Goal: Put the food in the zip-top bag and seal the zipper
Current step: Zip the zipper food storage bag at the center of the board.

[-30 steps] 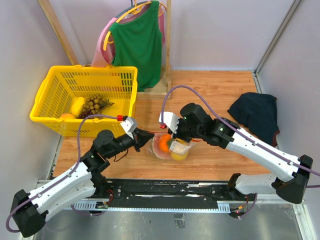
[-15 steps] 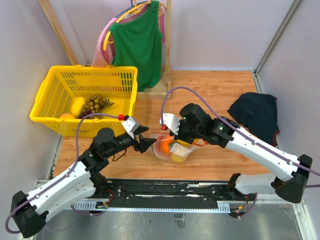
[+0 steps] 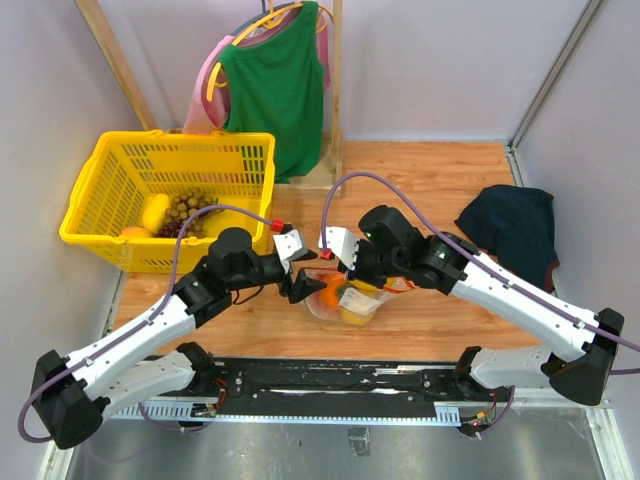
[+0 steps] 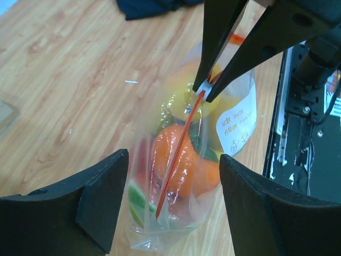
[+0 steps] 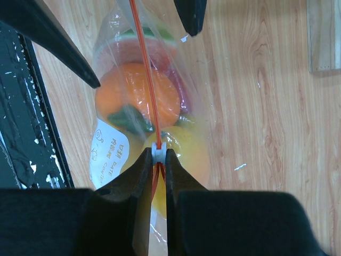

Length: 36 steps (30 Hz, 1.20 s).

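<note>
Plastic crinkly zip-top bag (image 4: 154, 238), thin red zipper (image 4: 178, 160), glossy food (image 4: 196, 173).

A yellow basket (image 3: 215, 160) sits at the left, a green top (image 3: 275, 90) hangs behind, and a navy cloth (image 3: 510, 225) lies at the right.

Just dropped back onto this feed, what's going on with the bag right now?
The food, including an orange piece and a yellow piece, is already inside the zip-top bag. The right pincer is shut on the zipper near the yellow end. The left pincer is open, a finger on each side of the bag's other end, gripping nothing. The strip shows as one thin line between them; whether it is fully sealed I cannot tell.
</note>
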Motion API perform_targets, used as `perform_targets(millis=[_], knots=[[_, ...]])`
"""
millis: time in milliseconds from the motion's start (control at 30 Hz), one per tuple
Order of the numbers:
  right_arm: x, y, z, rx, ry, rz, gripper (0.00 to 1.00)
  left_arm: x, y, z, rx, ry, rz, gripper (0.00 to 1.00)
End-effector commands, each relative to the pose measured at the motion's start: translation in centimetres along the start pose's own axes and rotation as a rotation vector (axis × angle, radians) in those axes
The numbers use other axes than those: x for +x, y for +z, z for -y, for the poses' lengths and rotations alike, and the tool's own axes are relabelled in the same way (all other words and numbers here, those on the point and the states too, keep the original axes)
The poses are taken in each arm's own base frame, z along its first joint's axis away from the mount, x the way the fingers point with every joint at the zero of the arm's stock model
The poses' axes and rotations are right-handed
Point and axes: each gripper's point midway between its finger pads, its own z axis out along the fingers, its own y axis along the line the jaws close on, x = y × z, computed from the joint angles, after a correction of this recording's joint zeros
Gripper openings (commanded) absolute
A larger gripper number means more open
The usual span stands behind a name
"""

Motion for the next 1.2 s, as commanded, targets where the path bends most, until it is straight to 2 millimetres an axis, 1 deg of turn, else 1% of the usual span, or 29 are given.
perform_targets(millis=[0,100,167,300,333,367,533,633,800,1000,1167], knots=[[-1.5,-0.5,0.1,-0.007,-0.001,0.048,0.01,-0.8,0.7,0.8,0.093,0.044,-0.008,0.71],[-1.6,-0.6,0.1,-0.009,-0.002,0.053,0.01,-0.8,1.2,1.1,0.121,0.043,-0.009,0.65],[-1.6,-0.6,0.0,-0.010,-0.003,0.055,0.01,-0.9,1.4,1.3,0.141,0.046,-0.005,0.55],[-1.4,-0.8,0.1,0.004,-0.004,0.056,0.01,-0.8,1.5,1.5,0.152,0.044,-0.003,0.15],[-1.3,-0.9,0.2,0.010,-0.003,0.053,0.01,-0.9,1.4,1.4,0.147,0.045,-0.002,0.07],[-1.2,-0.9,0.2,0.016,-0.003,0.049,0.01,-0.8,1.4,1.3,0.139,0.044,-0.002,0.01],[-0.2,-1.4,0.5,0.045,0.004,0.019,0.01,-0.8,0.8,0.3,0.059,0.026,0.003,0.00],[0.8,-1.9,0.8,0.079,0.016,-0.009,0.01,-0.5,0.1,-1.2,-0.055,0.005,-0.003,0.00],[2.0,-2.5,1.0,0.107,0.043,-0.043,0.01,0.1,-1.2,-2.7,-0.181,-0.034,-0.014,0.00],[3.4,-2.7,1.1,0.126,0.075,-0.086,0.01,1.0,-2.5,-3.3,-0.261,-0.078,-0.015,0.00],[4.3,-3.0,1.2,0.140,0.094,-0.108,0.01,1.5,-2.9,-3.7,-0.302,-0.106,-0.018,0.00]])
